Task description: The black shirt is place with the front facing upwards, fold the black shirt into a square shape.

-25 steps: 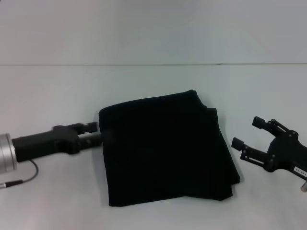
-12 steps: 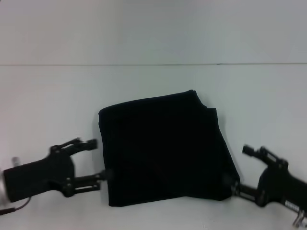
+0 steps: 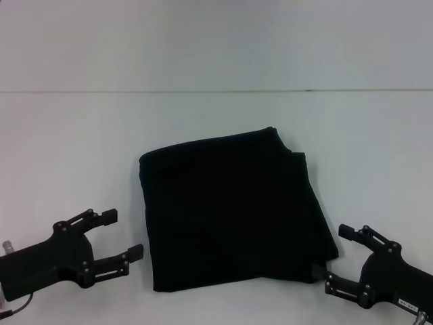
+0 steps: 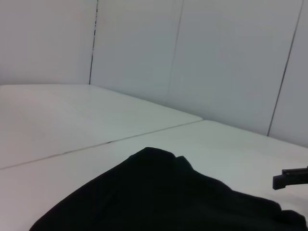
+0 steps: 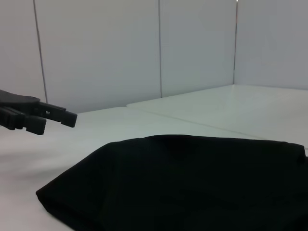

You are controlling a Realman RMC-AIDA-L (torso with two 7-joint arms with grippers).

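The black shirt (image 3: 233, 210) lies folded into a rough square on the white table (image 3: 216, 115), with no print showing. It also fills the low part of the left wrist view (image 4: 163, 197) and the right wrist view (image 5: 187, 183). My left gripper (image 3: 122, 234) stands open just off the shirt's near left corner, with nothing between its fingers. At the shirt's near right corner my right gripper (image 3: 337, 254) is open too, its lower finger close to the cloth edge. The left gripper's fingers (image 5: 53, 115) show in the right wrist view, and a right fingertip (image 4: 291, 178) shows in the left wrist view.
White wall panels (image 4: 192, 57) rise behind the table. A seam line (image 3: 216, 91) crosses the table's far part. A thin cable (image 3: 13, 308) trails from the left arm at the near left edge.
Both grippers have drawn back toward the near edge. The left one came off the shirt's left side and opened. The shirt itself has not moved.
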